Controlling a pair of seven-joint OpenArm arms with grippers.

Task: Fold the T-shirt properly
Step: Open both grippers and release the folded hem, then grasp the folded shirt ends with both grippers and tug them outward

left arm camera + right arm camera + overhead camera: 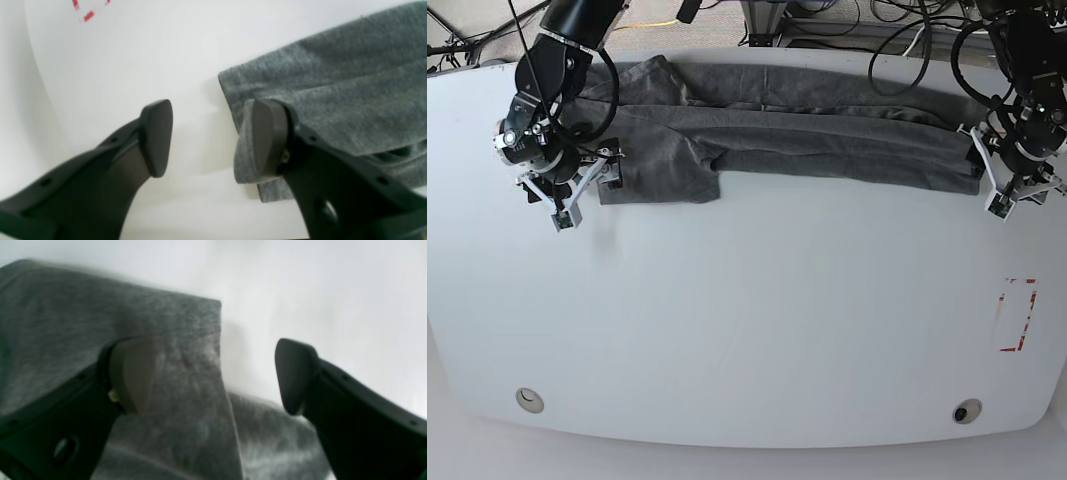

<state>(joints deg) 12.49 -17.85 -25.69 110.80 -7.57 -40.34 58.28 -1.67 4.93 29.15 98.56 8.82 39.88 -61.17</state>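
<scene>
A: T-shirt (pixel 807 140) lies as a long folded band across the far side of the white table (pixel 747 330), running nearly the table's full width; sleeve flap hangs toward the near side at the base view's left end

B: grippers?

A: left gripper (pixel 213 140) jaws apart, nothing clamped; one pad (pixel 267 136) hovers over the cloth's corner edge, the other sits over bare table; right gripper (pixel 213 376) jaws wide too, one pad (pixel 133 373) above the fabric, the other clear of it; wrist view is blurry there

B: so which step?

A: my guess, both ends just let go after a lengthwise fold, or about to re-grip for the next one; can't say which

B: how to do it well?

A: judgement only: each arm should catch the full stack of layers at its end, not the top ply alone; close both evenly, lift together so the band doesn't skew; sleeve flap near the right gripper looks loose, likely to drag or bunch, so tuck it first; red marks (pixel 1017 315) by the near right edge, well apart from the cloth
</scene>
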